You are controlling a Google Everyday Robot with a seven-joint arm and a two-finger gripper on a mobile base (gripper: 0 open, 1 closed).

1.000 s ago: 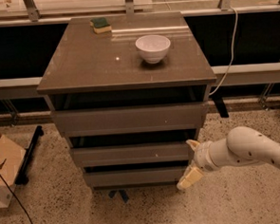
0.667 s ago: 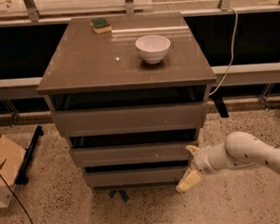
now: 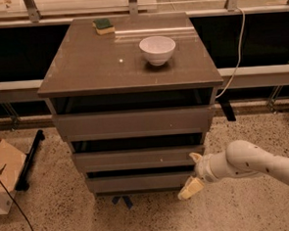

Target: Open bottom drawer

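The bottom drawer [image 3: 138, 181] is the lowest of three grey-brown fronts on the cabinet [image 3: 131, 59], a flat panel with no handle, near the floor. A dark gap shows above its top edge. My gripper [image 3: 193, 173] comes in from the right on a white arm [image 3: 255, 162] and sits at the drawer's right end. One cream finger [image 3: 190, 188] points down-left just in front of the drawer's right corner; the other tip [image 3: 195, 157] lies near the middle drawer's lower right corner.
A white bowl [image 3: 157, 49] and a green-yellow sponge [image 3: 103, 26] sit on the cabinet top. A cardboard box [image 3: 3, 175] and a black bar [image 3: 30, 158] lie on the floor at left. A white cable [image 3: 234, 58] hangs at right. The floor is speckled terrazzo.
The gripper and arm have shifted slightly left, closer to the bottom drawer's right end. The drawers have not visibly moved.
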